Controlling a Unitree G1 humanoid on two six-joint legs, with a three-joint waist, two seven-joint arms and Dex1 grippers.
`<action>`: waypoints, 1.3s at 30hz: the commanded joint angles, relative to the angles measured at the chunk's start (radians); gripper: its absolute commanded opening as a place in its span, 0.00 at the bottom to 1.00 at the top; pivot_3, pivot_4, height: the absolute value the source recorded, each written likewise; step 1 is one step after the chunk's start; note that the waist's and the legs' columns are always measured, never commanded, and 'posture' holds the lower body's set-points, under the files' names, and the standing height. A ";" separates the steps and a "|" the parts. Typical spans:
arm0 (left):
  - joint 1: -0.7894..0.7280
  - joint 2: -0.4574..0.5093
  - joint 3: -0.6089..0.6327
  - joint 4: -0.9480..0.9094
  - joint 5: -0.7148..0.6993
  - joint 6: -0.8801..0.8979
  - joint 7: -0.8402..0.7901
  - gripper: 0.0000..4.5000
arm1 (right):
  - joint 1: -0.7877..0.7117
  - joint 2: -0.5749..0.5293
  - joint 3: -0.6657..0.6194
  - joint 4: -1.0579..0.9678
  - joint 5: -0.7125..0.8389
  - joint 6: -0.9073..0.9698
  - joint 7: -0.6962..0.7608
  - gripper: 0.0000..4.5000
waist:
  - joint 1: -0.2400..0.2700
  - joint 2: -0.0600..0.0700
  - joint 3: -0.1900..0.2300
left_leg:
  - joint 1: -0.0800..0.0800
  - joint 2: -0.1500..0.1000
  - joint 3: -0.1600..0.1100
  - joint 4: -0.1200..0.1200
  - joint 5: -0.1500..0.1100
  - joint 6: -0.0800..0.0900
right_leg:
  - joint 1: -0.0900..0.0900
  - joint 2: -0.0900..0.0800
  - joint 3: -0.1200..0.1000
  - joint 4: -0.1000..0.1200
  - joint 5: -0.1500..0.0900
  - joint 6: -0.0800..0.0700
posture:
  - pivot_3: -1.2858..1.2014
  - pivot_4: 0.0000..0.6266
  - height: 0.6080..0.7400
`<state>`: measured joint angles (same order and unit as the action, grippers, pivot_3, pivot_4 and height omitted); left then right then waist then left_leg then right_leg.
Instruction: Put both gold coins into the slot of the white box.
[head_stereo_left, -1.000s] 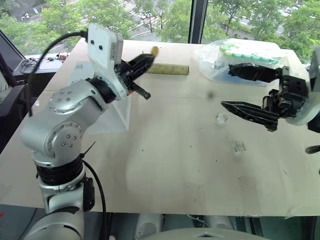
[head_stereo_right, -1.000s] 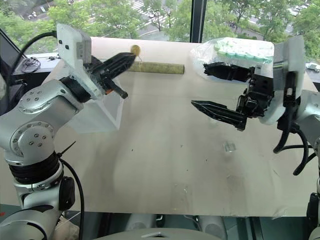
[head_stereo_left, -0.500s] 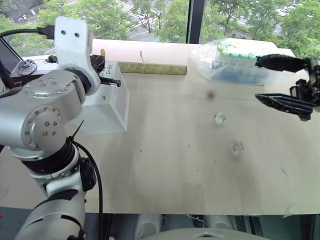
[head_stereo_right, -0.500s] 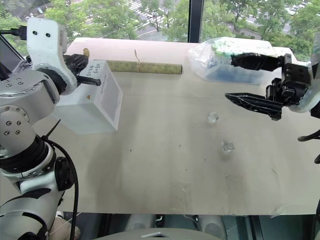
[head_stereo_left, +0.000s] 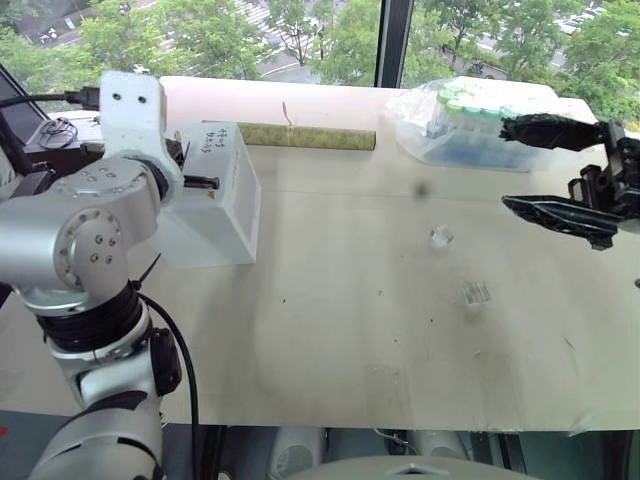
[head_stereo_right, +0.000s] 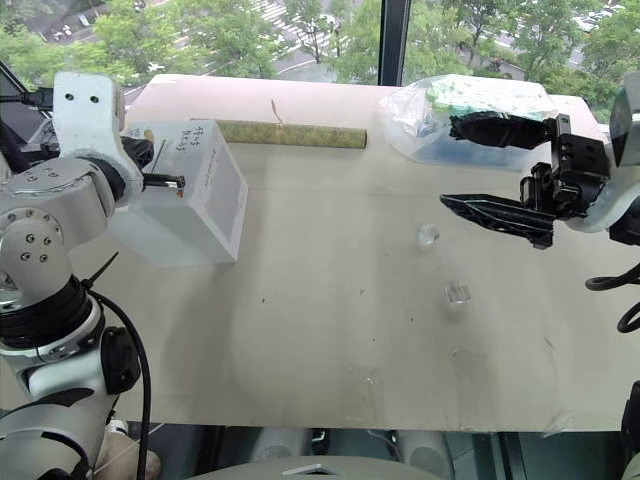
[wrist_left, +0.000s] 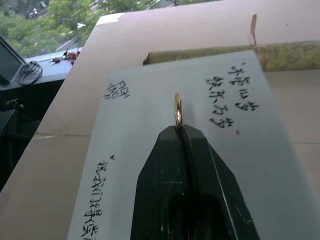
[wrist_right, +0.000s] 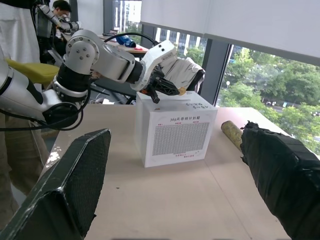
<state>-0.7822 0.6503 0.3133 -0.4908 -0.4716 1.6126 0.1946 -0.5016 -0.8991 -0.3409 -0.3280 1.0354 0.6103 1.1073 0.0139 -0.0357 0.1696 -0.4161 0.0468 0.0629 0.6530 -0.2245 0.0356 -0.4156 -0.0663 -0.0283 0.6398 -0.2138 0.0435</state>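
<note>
The white box (head_stereo_left: 215, 195) stands at the table's left, handwritten marks on its top. My left gripper (wrist_left: 178, 129) is shut on a gold coin (wrist_left: 177, 111), held on edge between the fingertips just above the middle of the box top (wrist_left: 240, 150). The slot cannot be made out under the coin and fingers. In the right wrist view the white box (wrist_right: 177, 137) shows its printed side, with the left gripper (wrist_right: 170, 90) over it. My right gripper (head_stereo_left: 504, 164) hangs open above the table's right side, far from the box, nothing between its fingers.
A clear bag of green-capped tubes (head_stereo_left: 480, 120) lies at the back right, just behind the right gripper. A yellow-green roll (head_stereo_left: 305, 137) lies behind the box. Two small clear plastic pieces (head_stereo_left: 440, 236) (head_stereo_left: 476, 293) sit mid-table. A person (wrist_right: 20, 100) stands beyond the table's left end.
The left gripper has carried the coin leftward and down and tipped level, from near the roll to over the box top. The right gripper drew slightly right, still open.
</note>
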 joint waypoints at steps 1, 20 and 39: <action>0.015 0.020 0.026 -0.004 -0.007 0.002 0.019 0.00 | 0.003 -0.011 -0.033 -0.017 0.004 -0.004 -0.002 0.99 | 0.000 0.000 0.000 | 0.000 0.000 0.000 0.000 0.000 0.000 | 0.000 0.000 0.000 0.000 0.000 0.000 | 0.52 0.24 1.00; 0.016 -0.018 0.093 0.049 -0.256 0.002 0.221 0.00 | 0.005 -0.015 -0.026 -0.012 -0.010 -0.004 0.009 0.99 | 0.000 0.000 0.000 | 0.001 -0.001 0.000 0.001 0.000 0.000 | 0.000 -0.001 0.000 0.001 0.000 0.000 | 0.52 0.24 1.00; 0.020 0.004 0.121 0.117 -0.557 0.002 0.502 0.00 | 0.008 -0.017 -0.024 -0.011 -0.019 0.001 0.007 0.99 | -0.001 0.000 0.000 | 0.002 -0.001 0.001 0.001 0.000 0.000 | 0.000 -0.002 0.001 0.002 0.000 0.000 | 0.52 0.24 1.00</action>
<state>-0.7722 0.6440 0.4247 -0.3960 -1.0075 1.6041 0.6663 -0.4927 -0.8996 -0.3407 -0.3281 1.0155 0.6131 1.1099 0.0133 -0.0355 0.1692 -0.4142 0.0456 0.0642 0.6536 -0.2244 0.0355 -0.4153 -0.0687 -0.0272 0.6417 -0.2137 0.0434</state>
